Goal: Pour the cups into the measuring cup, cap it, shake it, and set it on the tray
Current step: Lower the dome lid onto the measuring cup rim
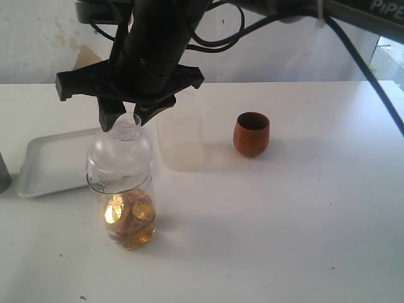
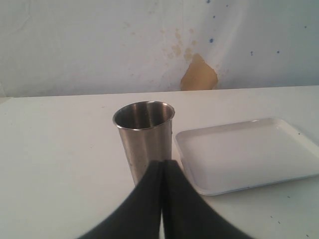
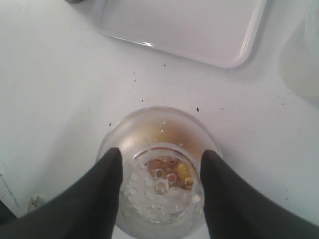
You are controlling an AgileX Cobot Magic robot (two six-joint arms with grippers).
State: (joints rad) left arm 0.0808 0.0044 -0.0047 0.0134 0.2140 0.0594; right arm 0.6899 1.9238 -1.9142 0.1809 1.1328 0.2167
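- The right gripper (image 1: 128, 117) is reaching across to the left half of the tabletop (image 1: 303, 221). Its jaws are standing partway apart, pinching the top of the domed lid (image 1: 117, 158) from both sides.
- The measuring cup (image 1: 129, 218) is standing upright under that lid, with amber contents sitting in its lower part. It is resting on the tabletop just beside the tray's near right corner.
- The tray (image 1: 50, 169) is lying flat toward the left side of the tabletop, with nothing on it.
- The steel tumbler (image 2: 144, 132) is standing upright just beside the tray, on the side away from the measuring cup.
- The left gripper (image 2: 162, 167) is hovering near the tumbler with its jaws pressed together, holding nothing.
- The wooden cup (image 1: 252, 134) is standing upright near the middle of the tabletop, closer to the far edge.
- The frosted cup (image 1: 181, 142) is standing between the wooden cup and the measuring cup.
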